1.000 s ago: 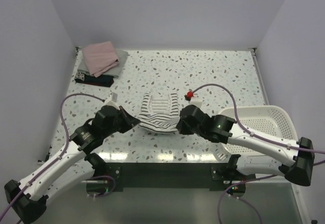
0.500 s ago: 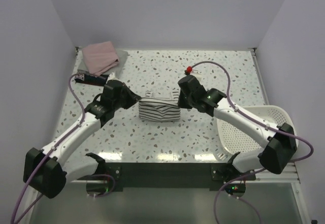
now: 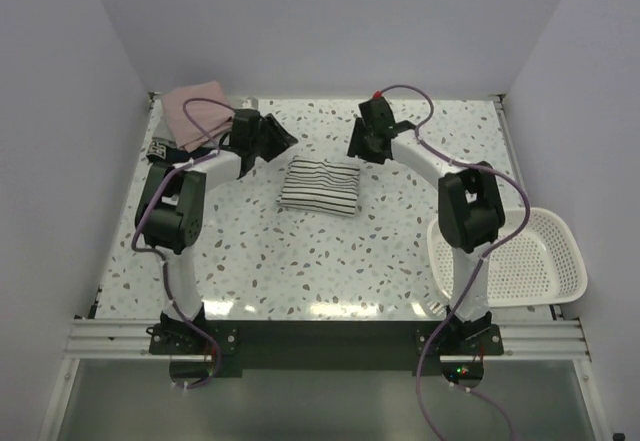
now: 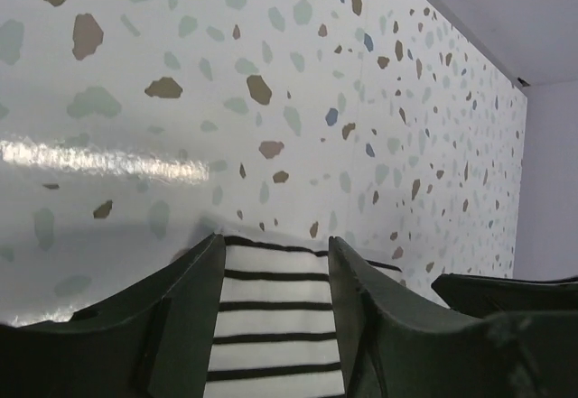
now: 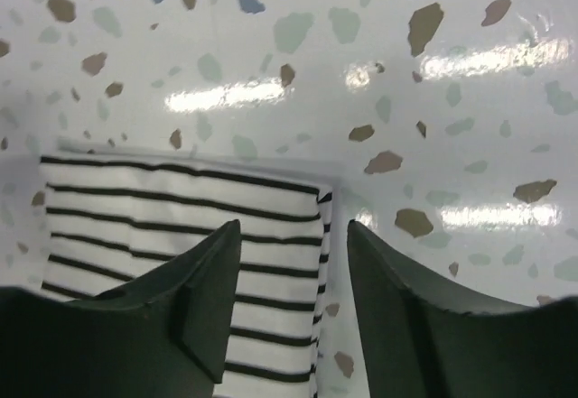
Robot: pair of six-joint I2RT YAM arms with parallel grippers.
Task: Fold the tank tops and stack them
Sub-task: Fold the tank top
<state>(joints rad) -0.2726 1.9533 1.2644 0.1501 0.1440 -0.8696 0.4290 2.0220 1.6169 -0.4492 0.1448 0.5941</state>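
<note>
Pink fabric first: the dusty pink tank top (image 3: pixel 195 109) lies folded in the far left corner of the table (image 3: pixel 400 251), with a sliver of the dark navy top (image 3: pixel 156 148) showing at its near edge. My left claw (image 3: pixel 277 141) hangs just off the far left corner of the striped tank top (image 3: pixel 320 183), fingers (image 4: pixel 181 312) spread wide and gripping nothing; the left wrist view shows stripes in the gap between them, though contact with the cloth cannot be judged. The striped top sits mid-table as a neat folded rectangle. My right claw (image 3: pixel 362 147) hangs by its far right corner, likewise parted and empty, fingers (image 5: pixel 203 281) straddling the folded edge. The white slotted basket (image 3: pixel 530 261) sits at the near right, well apart.
</note>
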